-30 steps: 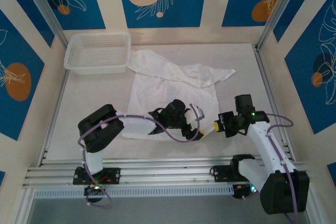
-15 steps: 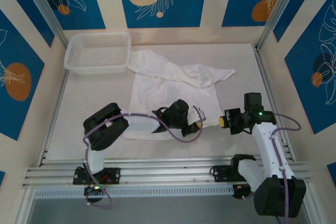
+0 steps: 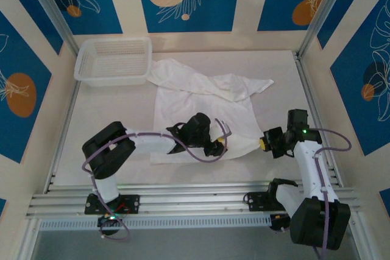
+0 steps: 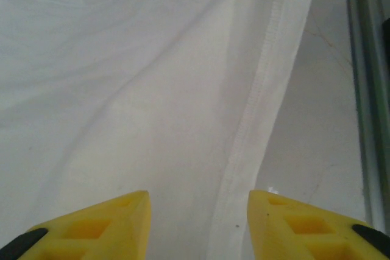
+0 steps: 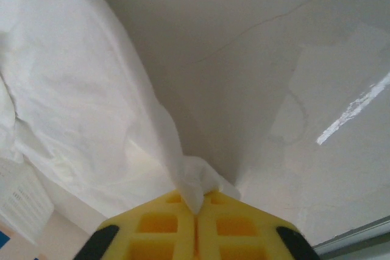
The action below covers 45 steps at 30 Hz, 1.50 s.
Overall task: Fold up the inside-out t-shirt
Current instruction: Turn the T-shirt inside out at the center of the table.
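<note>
The inside-out t-shirt lies spread on the table, sleeves toward the back, with some bunching near the collar. My left gripper hovers low over the shirt's near hem. In the left wrist view its yellow fingers stand apart, with the stitched hem running between them, and the gripper is open. My right gripper is at the shirt's near right corner. In the right wrist view it is shut on a pinch of white cloth, which stretches away from the jaws.
A white mesh basket stands at the back left, touching the shirt's sleeve side. Bare table lies left of the shirt. Metal rails run along the right side and the near edge.
My right gripper has moved right and away with the shirt corner, drawing the near hem taut. The left gripper has shifted slightly left along the hem.
</note>
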Motion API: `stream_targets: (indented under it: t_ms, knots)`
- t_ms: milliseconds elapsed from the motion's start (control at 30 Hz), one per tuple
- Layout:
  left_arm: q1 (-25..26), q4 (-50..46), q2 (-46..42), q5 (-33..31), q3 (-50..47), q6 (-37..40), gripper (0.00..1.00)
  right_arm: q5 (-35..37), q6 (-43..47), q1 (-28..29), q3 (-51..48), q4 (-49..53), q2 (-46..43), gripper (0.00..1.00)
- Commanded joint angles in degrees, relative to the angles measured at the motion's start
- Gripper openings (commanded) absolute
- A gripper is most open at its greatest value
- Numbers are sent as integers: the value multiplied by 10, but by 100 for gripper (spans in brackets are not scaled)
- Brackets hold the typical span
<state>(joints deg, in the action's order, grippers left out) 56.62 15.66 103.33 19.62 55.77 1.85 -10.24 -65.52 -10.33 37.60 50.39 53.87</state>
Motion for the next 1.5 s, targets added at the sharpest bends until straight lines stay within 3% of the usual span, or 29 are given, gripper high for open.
stream_targets:
  t_ms: [0,100,433,533,567,833,933,1100,1467]
  knots:
    - [-2,14,24,62,7,-16,52,-17,34,7,10,0,4,20]
    - [-2,25,34,59,10,-28,61,6,51,18,22,11,7,41]
    - [0,45,59,48,43,-63,63,-3,4,94,-26,-16,18,46]
    - [0,40,57,46,42,-61,63,-8,-2,111,-31,-20,19,53]
    - [0,39,56,45,41,-61,63,-11,-1,113,-31,-22,20,52]
    - [2,74,60,72,30,-78,64,-8,-26,116,-45,-49,28,13]
    - [11,111,74,102,38,-90,67,-9,-29,113,-38,-48,34,13]
    - [33,114,128,82,95,-83,75,-3,-26,107,-22,-38,35,12]
    - [37,99,191,70,161,-70,76,-7,-21,92,-2,-24,32,12]
